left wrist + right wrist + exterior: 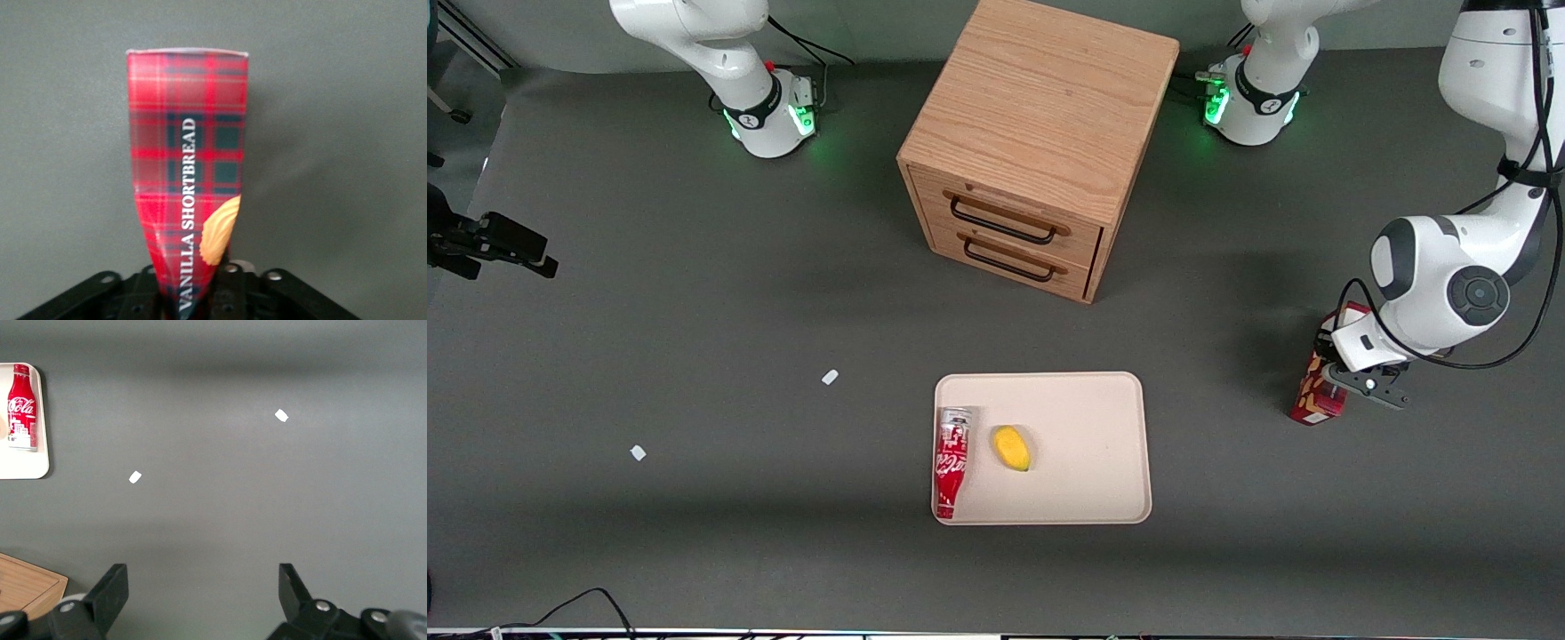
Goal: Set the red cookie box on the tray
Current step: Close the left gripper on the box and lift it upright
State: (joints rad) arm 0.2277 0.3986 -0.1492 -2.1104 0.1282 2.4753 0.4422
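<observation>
Much of the red cookie box [1319,391] is hidden in the front view: the working arm's wrist and the hand [1362,384] cover its upper end, and only the lower part with tan cookie pictures and a corner of the top show. The wrist view cuts off the end of the box [189,173] that sits between the black fingers [107,287], so the contact itself is hard to make out, but the carton is visibly pinched narrow there and the hand appears closed on it.

The box is a slim carton in red tartan with dark green squares, white lettering reading VANILLA SHORTBREAD along its length, and a pale cookie picture near the gripped end.

On the bench [694,356], the tray [1089,444] lies nearer the front camera than the wooden drawer cabinet [1032,151]. A soda bottle [951,462] and a yellow fruit [1012,448] lie on it. The box stands at about three o'clock from the tray, well apart, toward the working arm's end.
</observation>
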